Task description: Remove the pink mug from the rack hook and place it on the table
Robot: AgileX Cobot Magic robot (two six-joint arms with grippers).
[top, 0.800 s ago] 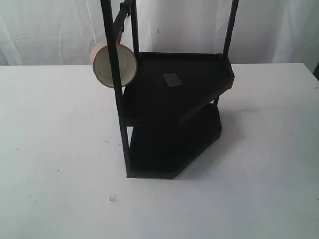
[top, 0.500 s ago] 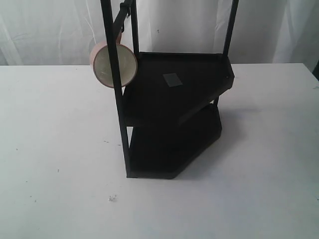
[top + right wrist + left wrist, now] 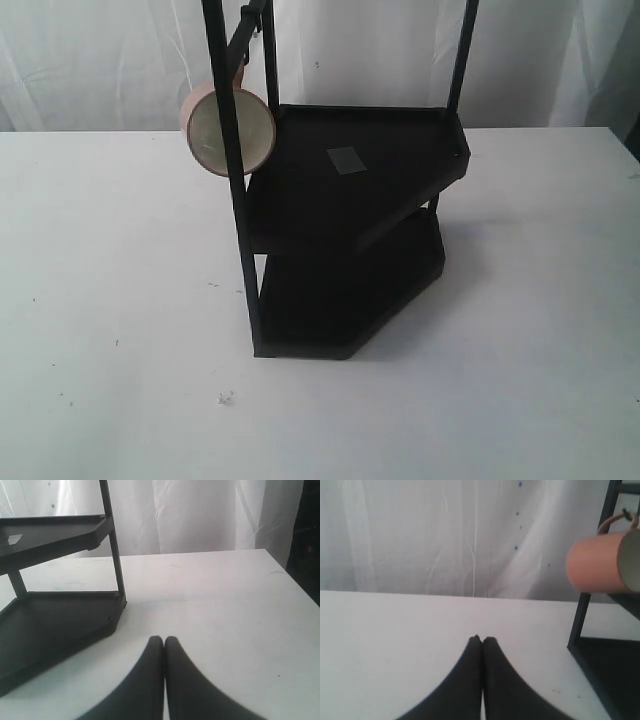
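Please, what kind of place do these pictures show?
Probably a lab or test setup, not a home: a plain white table, a white curtain behind, and one black rack with a pink mug hanging on it.

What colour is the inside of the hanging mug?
Cream-white; the pink mug shows its inside best in the exterior view.

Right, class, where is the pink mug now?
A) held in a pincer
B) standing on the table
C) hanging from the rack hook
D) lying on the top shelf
C: the pink mug hangs by its handle from the rack hook, above the table.
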